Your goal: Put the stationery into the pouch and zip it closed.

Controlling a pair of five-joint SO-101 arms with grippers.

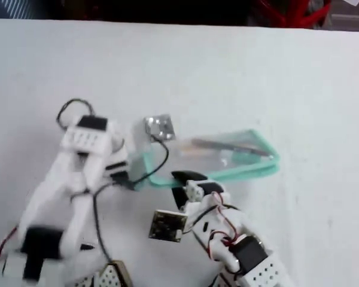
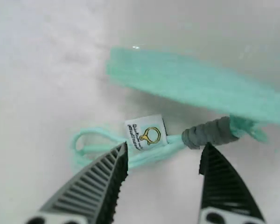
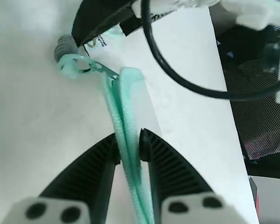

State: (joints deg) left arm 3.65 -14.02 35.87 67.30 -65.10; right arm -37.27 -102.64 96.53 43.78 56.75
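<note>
The white bench carries a clear pouch with a mint-green border, lying flat near the middle, with a long pen-like piece of stationery showing through its clear side. The left arm stretches across the bench to the pouch's zip-pull corner, bent forward and low. The right arm comes up from the near edge to the pouch's near long edge. The right hand is pinched narrow on that green edge, which runs straight between its two black fingers. The left hand stands moderately apart and grips nothing; its ribbed tips hover on either side of the mint pull cord. One tip sits just beside the cord's white label, the other just beside the grey crimp
</note>
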